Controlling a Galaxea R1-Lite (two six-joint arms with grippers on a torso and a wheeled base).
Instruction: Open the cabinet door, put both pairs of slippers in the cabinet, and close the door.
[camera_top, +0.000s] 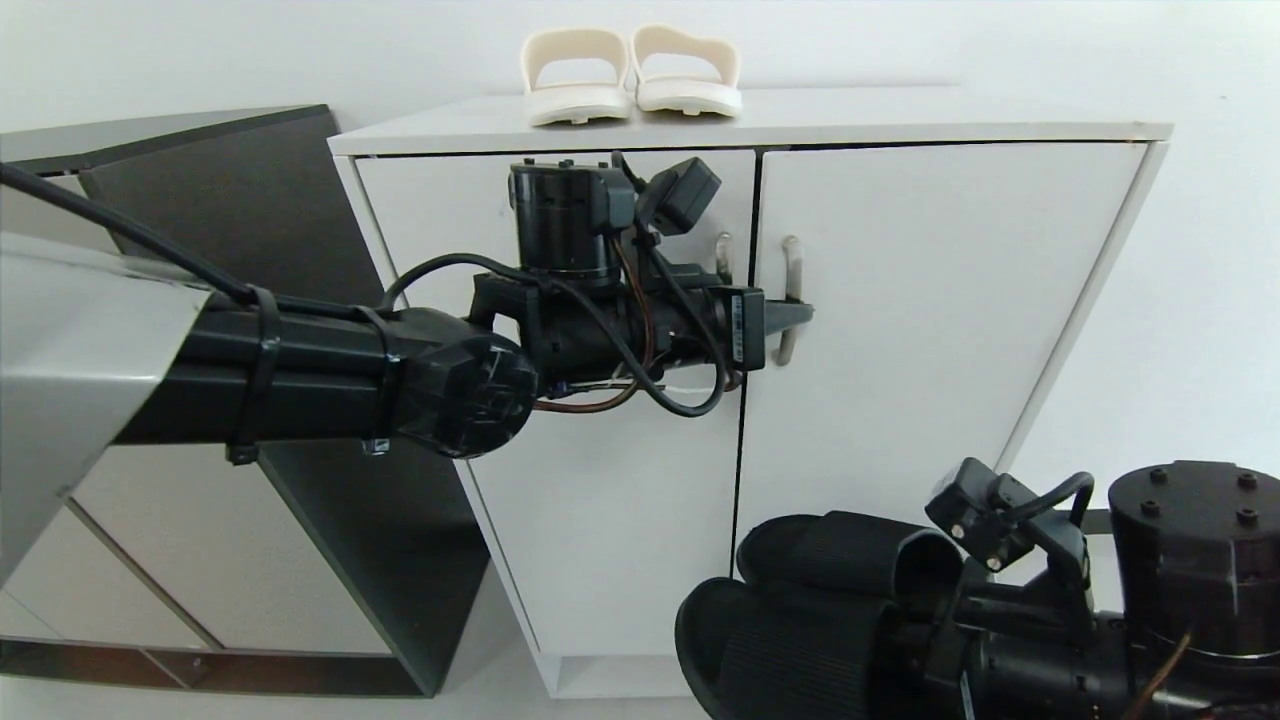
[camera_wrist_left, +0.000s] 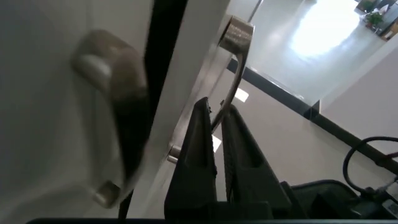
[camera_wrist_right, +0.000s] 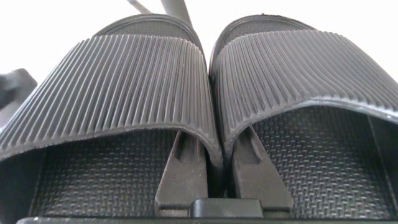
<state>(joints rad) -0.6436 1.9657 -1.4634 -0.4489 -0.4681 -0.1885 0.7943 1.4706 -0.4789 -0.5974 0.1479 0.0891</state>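
White cabinet (camera_top: 900, 330): stands against the wall, with its two doors meeting at a dark seam in the middle; both look shut in the head view.
Metal handles: the right door handle (camera_top: 790, 270) (camera_wrist_left: 233, 68) and the left door handle (camera_top: 723, 255) (camera_wrist_left: 106, 62) are upright bars just either side of the seam.
Left gripper (camera_top: 800, 315) (camera_wrist_left: 214, 106): at the front of the cabinet, level with the lower half of the right door handle. Its fingers are drawn close together with the bar running between them, clamped on it.
Black slippers (camera_top: 800, 600) (camera_wrist_right: 143, 81): the pair is held side by side, low in front of the right door, well below the left gripper.
Right gripper (camera_wrist_right: 217, 137): one finger sits inside each slipper, pinching the two touching inner walls together under the ribbed straps.
Cream slippers (camera_top: 630, 75): this pair rests side by side on the cabinet top, near the wall, above the left door.
Dark unit (camera_top: 300, 230): stands just beside the cabinet's left side.
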